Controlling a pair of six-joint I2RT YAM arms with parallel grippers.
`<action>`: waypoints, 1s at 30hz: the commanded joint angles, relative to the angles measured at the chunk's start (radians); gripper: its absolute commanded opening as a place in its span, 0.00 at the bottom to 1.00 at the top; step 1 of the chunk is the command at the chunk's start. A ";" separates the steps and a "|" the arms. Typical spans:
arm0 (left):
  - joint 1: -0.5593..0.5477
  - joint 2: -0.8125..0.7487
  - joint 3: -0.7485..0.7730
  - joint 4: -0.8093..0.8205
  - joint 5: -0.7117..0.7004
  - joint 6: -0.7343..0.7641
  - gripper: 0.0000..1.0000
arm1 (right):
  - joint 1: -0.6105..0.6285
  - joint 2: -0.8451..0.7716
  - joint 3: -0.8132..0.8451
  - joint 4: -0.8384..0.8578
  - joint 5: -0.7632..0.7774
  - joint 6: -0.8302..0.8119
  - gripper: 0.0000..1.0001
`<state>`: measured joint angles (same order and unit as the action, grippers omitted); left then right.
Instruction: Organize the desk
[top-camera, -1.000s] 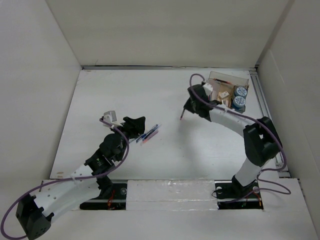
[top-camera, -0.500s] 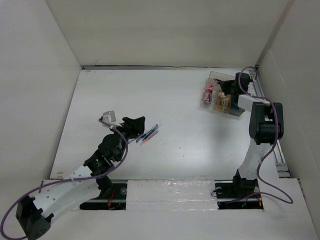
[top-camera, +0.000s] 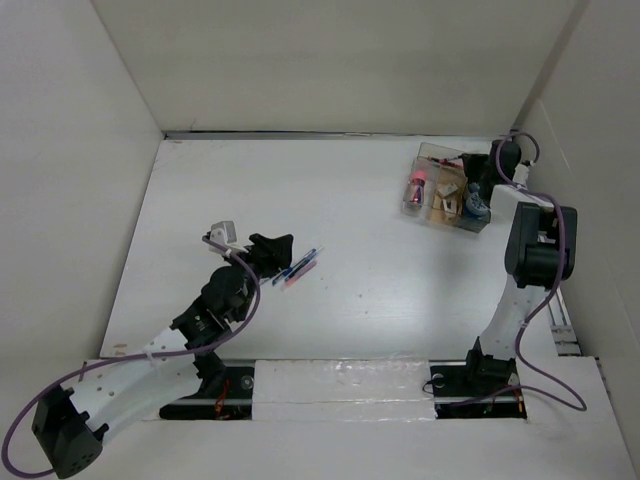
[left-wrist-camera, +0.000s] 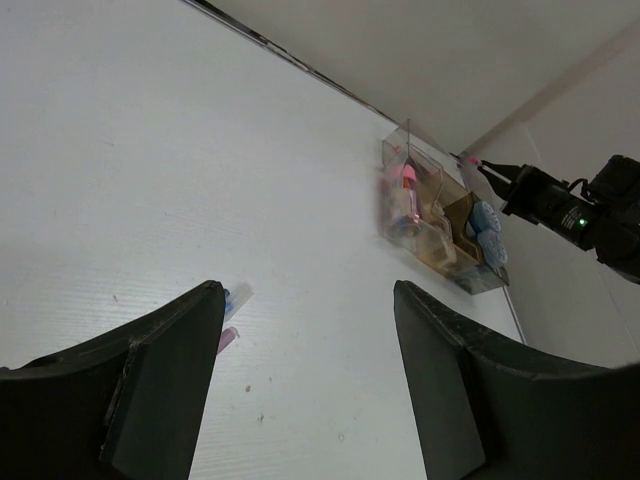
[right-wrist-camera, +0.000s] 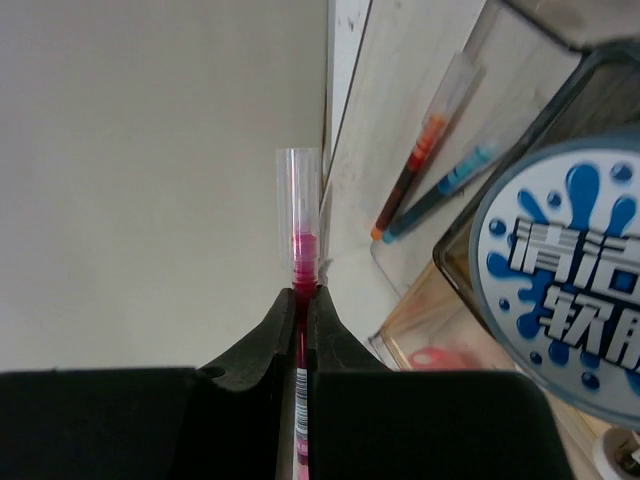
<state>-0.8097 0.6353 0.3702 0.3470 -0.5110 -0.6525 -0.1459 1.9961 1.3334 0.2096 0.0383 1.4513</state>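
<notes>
My right gripper (right-wrist-camera: 303, 300) pinches a thin red pen (right-wrist-camera: 302, 250) over the clear plastic tray (top-camera: 432, 150) at the white desk's (top-camera: 330, 200) far right corner. Dropped crooked, it could roll away. My left gripper (left-wrist-camera: 305, 300) is open.

desk (top-camera: 380, 285) | large, white, matte | rectangular | lying flat

The right tool (right-wrist-camera: 303, 295), pinching a red pen (right-wrist-camera: 303, 250), now hangs over the clear tray (top-camera: 428, 152), having left the middle of the tabletop (top-camera: 300, 190).
</notes>
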 joint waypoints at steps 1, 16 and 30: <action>0.003 0.003 0.018 0.035 0.000 0.007 0.65 | -0.007 -0.003 0.053 -0.002 0.029 0.041 0.04; 0.003 0.001 0.015 0.037 -0.015 0.008 0.65 | -0.026 0.009 0.046 -0.022 0.090 0.072 0.23; 0.003 0.010 0.019 0.029 -0.026 0.010 0.65 | 0.020 -0.058 0.026 0.080 0.032 -0.032 0.31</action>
<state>-0.8097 0.6460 0.3702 0.3477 -0.5163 -0.6521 -0.1684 2.0106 1.3632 0.2016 0.0895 1.4845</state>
